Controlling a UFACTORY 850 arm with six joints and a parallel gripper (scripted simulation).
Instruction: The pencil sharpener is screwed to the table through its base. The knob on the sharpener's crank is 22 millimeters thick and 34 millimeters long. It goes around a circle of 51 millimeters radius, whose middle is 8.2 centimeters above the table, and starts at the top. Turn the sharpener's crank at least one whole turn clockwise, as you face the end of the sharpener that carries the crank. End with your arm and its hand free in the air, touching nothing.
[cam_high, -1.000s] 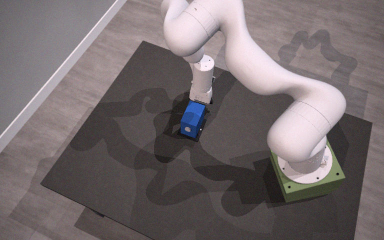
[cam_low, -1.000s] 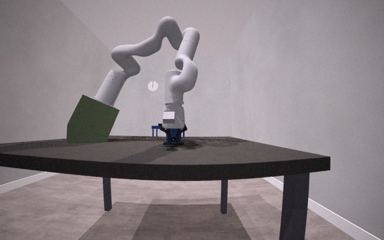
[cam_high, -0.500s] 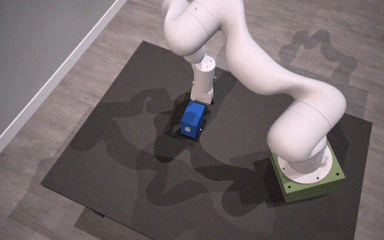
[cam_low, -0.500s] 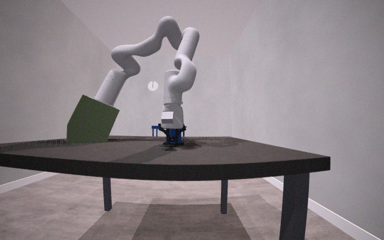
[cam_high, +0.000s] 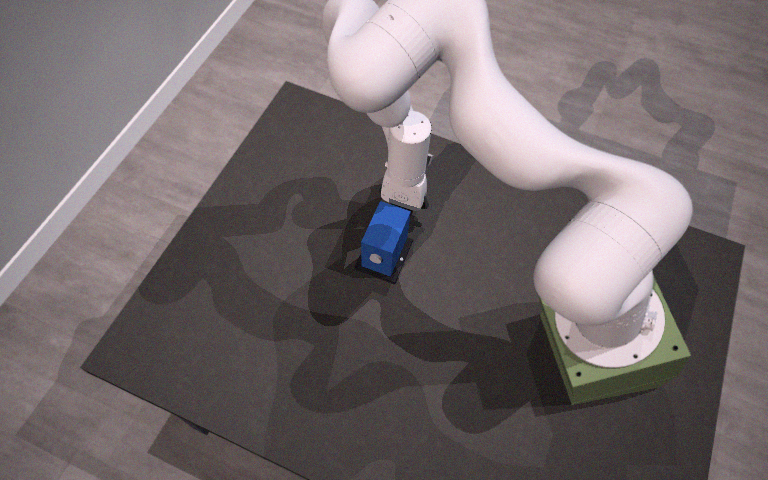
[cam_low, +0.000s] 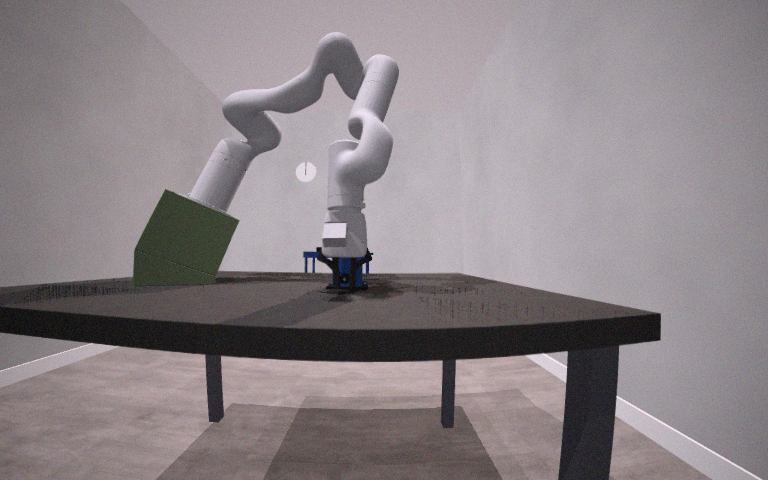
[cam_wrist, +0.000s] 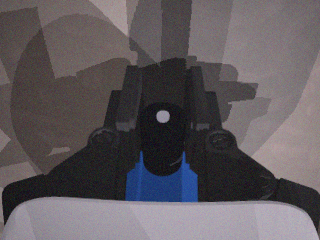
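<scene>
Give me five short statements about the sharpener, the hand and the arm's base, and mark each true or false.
1. The hand is shut on the black crank knob. True.
2. The sharpener is red. False: it is blue.
3. The hand hangs high above the sharpener. False: in the exterior view it is down around it, near the table.
4. The arm stands on a green base. True.
5. The sharpener lies toppled on its side. False: it stands on its base.

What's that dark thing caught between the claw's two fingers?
The crank's knob, a dark cylinder with a pale dot, clamped by the claw beside the blue sharpener. The wrist view shows it.
</scene>
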